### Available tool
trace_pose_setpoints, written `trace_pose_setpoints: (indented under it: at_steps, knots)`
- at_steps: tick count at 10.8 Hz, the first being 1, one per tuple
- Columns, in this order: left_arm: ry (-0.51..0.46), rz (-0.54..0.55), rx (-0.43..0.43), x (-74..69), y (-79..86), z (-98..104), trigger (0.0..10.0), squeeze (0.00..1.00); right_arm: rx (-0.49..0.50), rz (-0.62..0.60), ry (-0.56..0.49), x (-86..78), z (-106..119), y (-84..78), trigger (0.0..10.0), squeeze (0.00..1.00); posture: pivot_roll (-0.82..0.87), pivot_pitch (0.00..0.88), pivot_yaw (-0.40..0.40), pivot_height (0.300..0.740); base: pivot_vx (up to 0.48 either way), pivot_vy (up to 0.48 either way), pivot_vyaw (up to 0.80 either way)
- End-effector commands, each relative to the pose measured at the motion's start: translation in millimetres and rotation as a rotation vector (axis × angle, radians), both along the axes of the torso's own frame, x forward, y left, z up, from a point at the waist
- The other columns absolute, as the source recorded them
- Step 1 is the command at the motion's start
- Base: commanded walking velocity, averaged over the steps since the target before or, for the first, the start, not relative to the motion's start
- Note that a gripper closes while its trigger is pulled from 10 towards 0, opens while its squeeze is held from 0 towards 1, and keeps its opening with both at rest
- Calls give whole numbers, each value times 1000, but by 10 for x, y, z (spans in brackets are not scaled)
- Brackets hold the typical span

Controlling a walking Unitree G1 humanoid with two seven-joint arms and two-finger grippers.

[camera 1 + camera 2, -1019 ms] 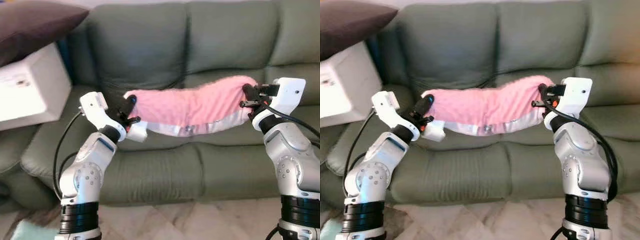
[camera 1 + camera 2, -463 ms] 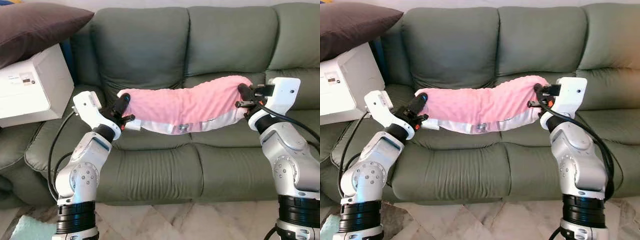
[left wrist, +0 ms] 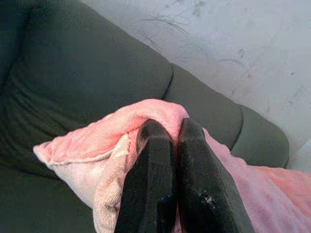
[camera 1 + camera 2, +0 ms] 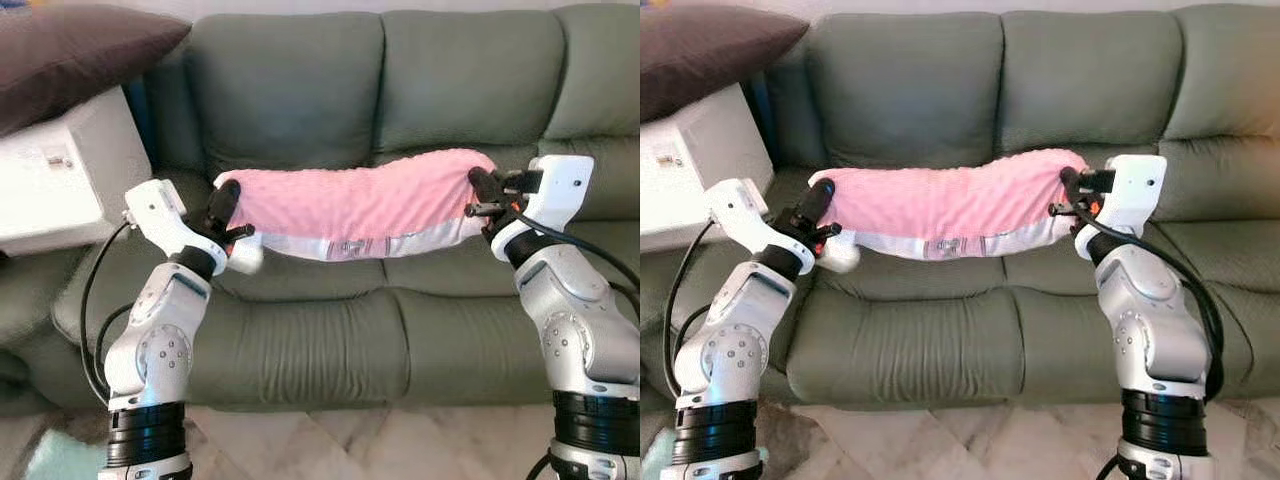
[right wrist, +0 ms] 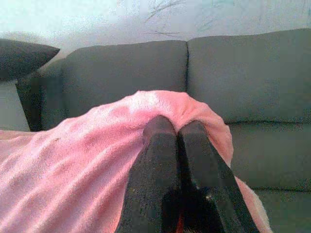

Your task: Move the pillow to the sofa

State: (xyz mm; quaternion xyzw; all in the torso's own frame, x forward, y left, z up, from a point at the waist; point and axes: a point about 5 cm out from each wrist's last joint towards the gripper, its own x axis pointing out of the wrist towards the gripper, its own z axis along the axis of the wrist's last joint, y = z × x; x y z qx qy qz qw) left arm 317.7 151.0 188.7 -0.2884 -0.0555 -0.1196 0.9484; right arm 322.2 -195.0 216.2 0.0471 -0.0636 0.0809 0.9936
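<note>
A long pink pillow (image 4: pixel 350 205) with a white underside hangs stretched between my two grippers, above the seat of the green sofa (image 4: pixel 330 330). My left gripper (image 4: pixel 222 205) is shut on the pillow's left end, its black fingers (image 3: pixel 160 160) pinching the pink fabric. At the other end my right gripper (image 4: pixel 478 185) is shut on the pillow, with its fingers (image 5: pixel 170 165) pressed together over the fleece. The pillow sags slightly in the middle and sits level with the sofa's backrest base.
A white box-like appliance (image 4: pixel 55 175) stands on the sofa's left arm with a dark brown cushion (image 4: pixel 70 50) on top. Pale tiled floor (image 4: pixel 330 440) lies in front of the sofa. The sofa's seat cushions (image 4: pixel 920 335) stretch wide below the pillow.
Both grippers have carried the pillow a little to the left and it now hangs flatter. The camera has shifted slightly.
</note>
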Motion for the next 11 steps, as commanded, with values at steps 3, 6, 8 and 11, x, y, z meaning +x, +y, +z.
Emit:
trace_pose_setpoints:
  at_steps: [3,6,8,11]
  knots:
    - [-40,-7,51,-32,-13,6,0,0,-118,31,-90,-80,-1,43,10000,0,-125,30,30,740,272,0,0]
    - [-182,188,303,-100,87,140,0,0,-250,61,-165,-169,-59,168,10000,0,-115,30,27,740,0,0,0]
    - [-202,230,336,-125,97,147,1569,0,-268,39,-189,-162,-49,163,10000,0,-112,25,21,740,0,0,0]
    - [-217,229,368,-197,29,96,2078,0,-223,6,-185,-168,-41,130,10000,0,-112,24,19,740,0,0,0]
